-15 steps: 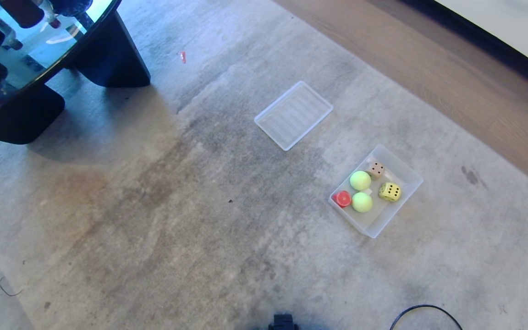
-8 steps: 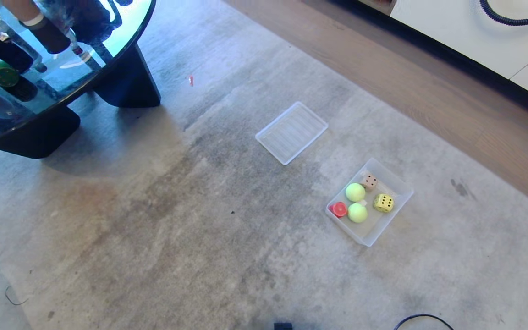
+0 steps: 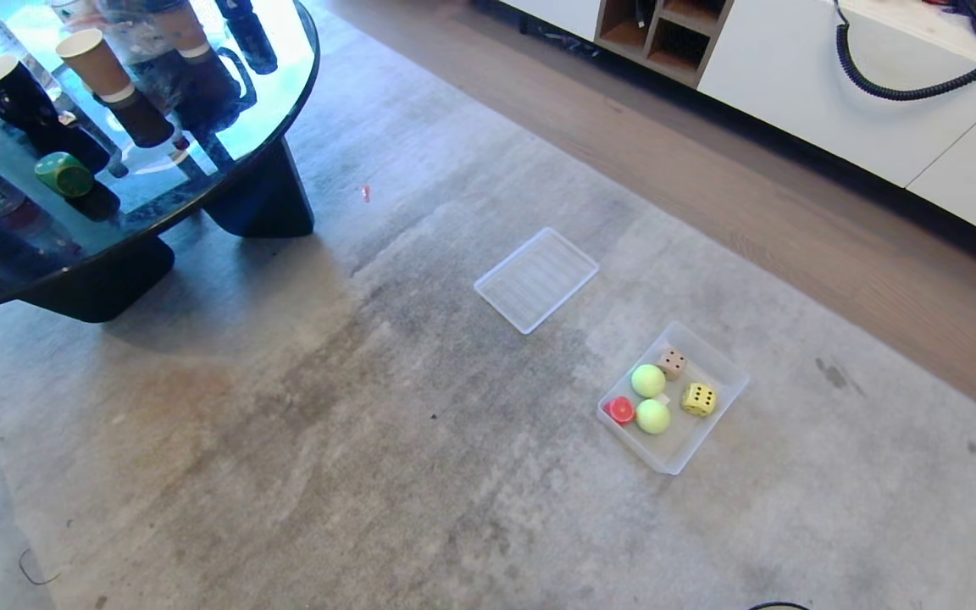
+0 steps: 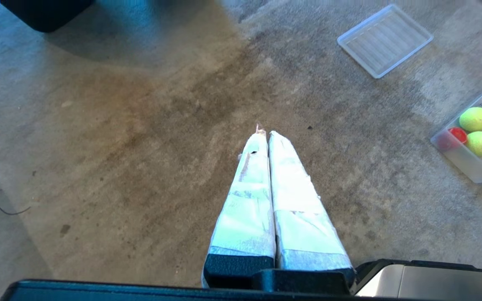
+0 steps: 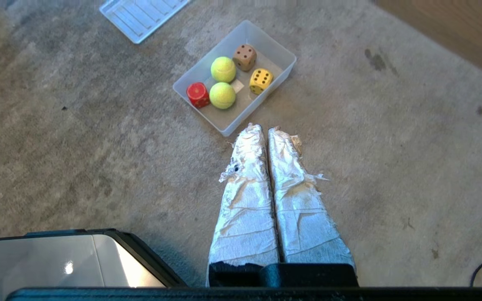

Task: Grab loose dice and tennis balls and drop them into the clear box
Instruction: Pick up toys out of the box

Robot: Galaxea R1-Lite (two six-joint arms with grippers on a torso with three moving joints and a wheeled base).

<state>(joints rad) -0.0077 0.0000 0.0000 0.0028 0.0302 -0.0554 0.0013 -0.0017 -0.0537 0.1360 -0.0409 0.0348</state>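
Nearest the robot, over bare grey carpet [image 3: 302, 474], both arms hang parked and empty. The left claw [image 4: 265, 133] has its tape-wrapped fingers pressed together, well apart from the clear box. The right claw [image 5: 262, 130] is likewise clenched on nothing, its tips seen just short of the near corner of the clear box in the right wrist view.

Further out on the carpet sits the translucent rectangular plastic clear box [image 3: 725, 373]. Inside it lie five things: a red rounded die [image 3: 621, 410] in the box's left corner, a fuzzy yellow-green tennis ball [image 3: 652, 416] just beside the red die, a second tennis ball [image 3: 648, 380] behind the first, a yellow die with black dots [image 3: 698, 399] toward the box's right wall, and a beige die with dark dots [image 3: 672, 363] near the box's far corner.

Beyond the box and to its left, apart from it, the flat ribbed clear lid [image 3: 536, 279] lies on the carpet.

Farther left of the box stands a dark round glass worktop [image 3: 285, 110]. On it rests a dark green die [image 3: 63, 174], among brown paper cups [image 3: 102, 80] and bottles.

Farthest from the box, a white cabinet [image 3: 835, 93] runs along the wooden floor.
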